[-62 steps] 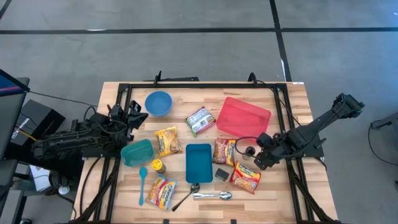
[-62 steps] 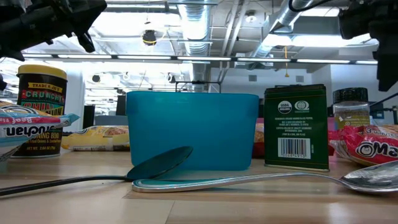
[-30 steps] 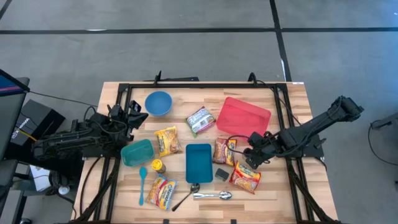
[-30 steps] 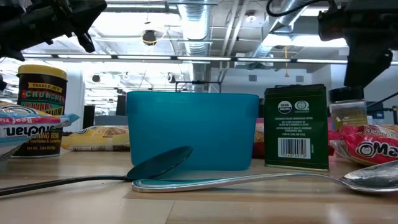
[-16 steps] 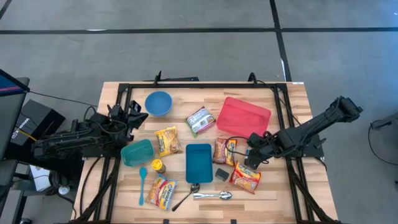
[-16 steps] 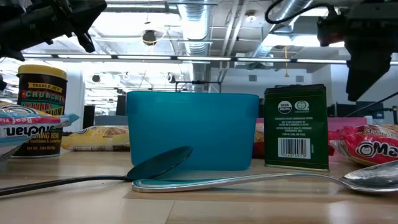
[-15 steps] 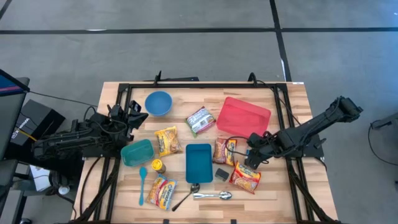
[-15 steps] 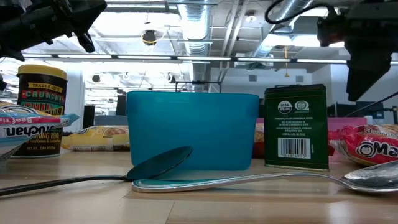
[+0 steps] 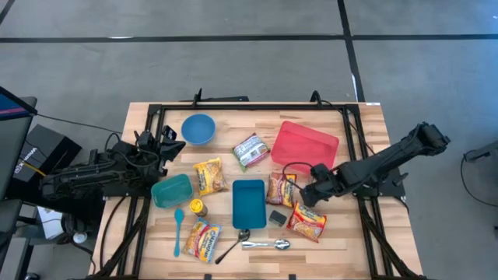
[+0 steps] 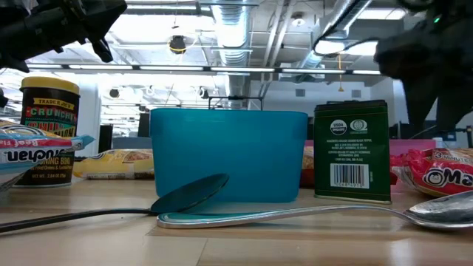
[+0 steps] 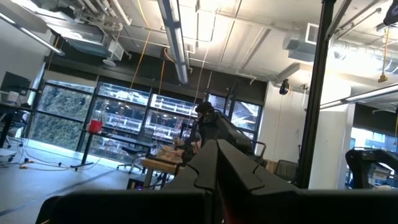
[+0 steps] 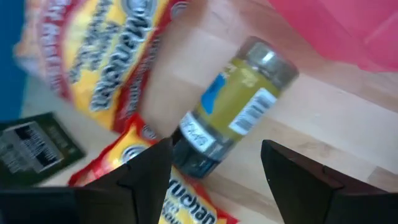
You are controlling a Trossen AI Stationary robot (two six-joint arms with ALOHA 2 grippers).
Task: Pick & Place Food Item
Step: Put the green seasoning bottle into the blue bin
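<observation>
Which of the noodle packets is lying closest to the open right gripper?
The red noodle packet to the right of the dark green tin; the other packets lie farther away.

the wooden slatted table (image 9: pixel 366 132) carries all items. far side, left to right: round blue bowl (image 9: pixel 198 128), green-and-white food packet (image 9: pixel 250 151), red rectangular tray (image 9: pixel 304 146). middle row: teal square container (image 9: pixel 171 190), yellow noodle packet (image 9: pixel 208 176) just right of it, blue rectangular bin (image 9: pixel 249 204), then a red-and-yellow noodle packet (image 9: pixel 280 189) beside the bin. a lying glass spice jar (image 12: pixel 231 122) sits between that packet and the tray. near edge: teal plastic spoon (image 9: pixel 178 231), small yellow-lidded jar (image 9: pixel 198 208), another yellow noodle packet (image 9: pixel 203 239), dark spoon (image 9: pixel 232 244) touching a metal spoon (image 9: pixel 267 244), dark green tin (image 9: pixel 278 218), red noodle packet (image 9: pixel 308 221).
</observation>
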